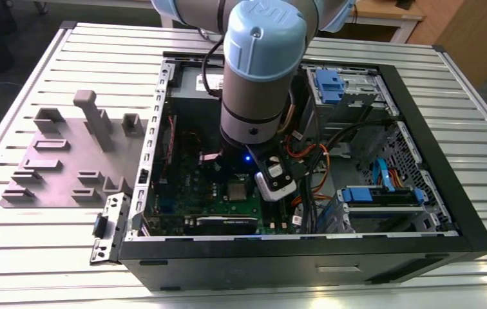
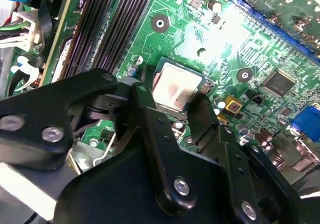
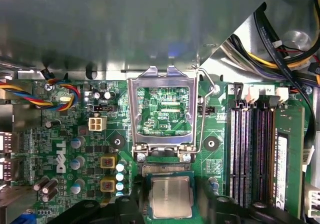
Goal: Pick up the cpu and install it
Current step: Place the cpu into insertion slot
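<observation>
Nearest the wrist cameras, the black two-fingered gripper is holding its fingers part open beside two opposite edges of the small, thin, flat square cpu with the pale silver-grey metal top, so it is not gripping the chip. The cpu is lying level over the socket on the green circuit board. I cannot tell whether it is seated or just resting there.

The chip is looking light and rigid but fragile. Its smooth metal lid is likely offering little friction, so the bare side edges are probably the safe places to take hold, never the underside.

Just beyond it, the rectangular silver metal bracket frame is standing flipped open, with long dark memory slots running beside it. Farther out, the grey and blue arm is reaching down into the open black computer case, which is lying on a slatted metal table near a grey plastic plate of upright blocks. Wooden furniture is showing behind.
</observation>
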You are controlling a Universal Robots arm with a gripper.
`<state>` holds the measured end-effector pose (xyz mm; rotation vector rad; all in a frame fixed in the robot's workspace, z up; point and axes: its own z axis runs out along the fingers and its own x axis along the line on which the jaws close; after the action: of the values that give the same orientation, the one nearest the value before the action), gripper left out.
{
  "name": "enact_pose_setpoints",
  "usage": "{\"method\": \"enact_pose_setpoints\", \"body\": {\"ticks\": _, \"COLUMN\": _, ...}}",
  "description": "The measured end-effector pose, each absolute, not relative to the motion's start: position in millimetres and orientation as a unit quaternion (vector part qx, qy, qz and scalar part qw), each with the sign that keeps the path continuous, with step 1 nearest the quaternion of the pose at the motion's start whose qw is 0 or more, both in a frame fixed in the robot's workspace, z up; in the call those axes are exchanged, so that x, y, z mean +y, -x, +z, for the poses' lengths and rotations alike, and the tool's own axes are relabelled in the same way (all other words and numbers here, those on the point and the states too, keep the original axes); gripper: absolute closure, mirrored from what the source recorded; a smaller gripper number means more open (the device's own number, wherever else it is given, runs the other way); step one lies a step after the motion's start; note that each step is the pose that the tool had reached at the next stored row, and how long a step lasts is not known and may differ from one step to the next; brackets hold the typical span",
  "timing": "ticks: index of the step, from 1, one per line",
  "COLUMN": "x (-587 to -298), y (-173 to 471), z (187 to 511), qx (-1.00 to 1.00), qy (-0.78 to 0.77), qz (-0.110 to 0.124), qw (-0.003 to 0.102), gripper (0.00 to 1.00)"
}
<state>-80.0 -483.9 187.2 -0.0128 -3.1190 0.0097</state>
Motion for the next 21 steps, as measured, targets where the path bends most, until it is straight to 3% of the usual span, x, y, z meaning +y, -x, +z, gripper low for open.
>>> {"method": "enact_pose_setpoints", "body": {"ticks": 3, "x": -483.8, "y": 79.8, "z": 186.5, "qx": -1.0, "qy": 0.004, "qz": 0.003, "qw": 0.011, "gripper": 0.53}}
{"method": "enact_pose_setpoints", "body": {"ticks": 21, "x": -483.7, "y": 83.6, "z": 193.4, "qx": -1.0, "qy": 0.004, "qz": -0.004, "qw": 0.011, "gripper": 0.53}}
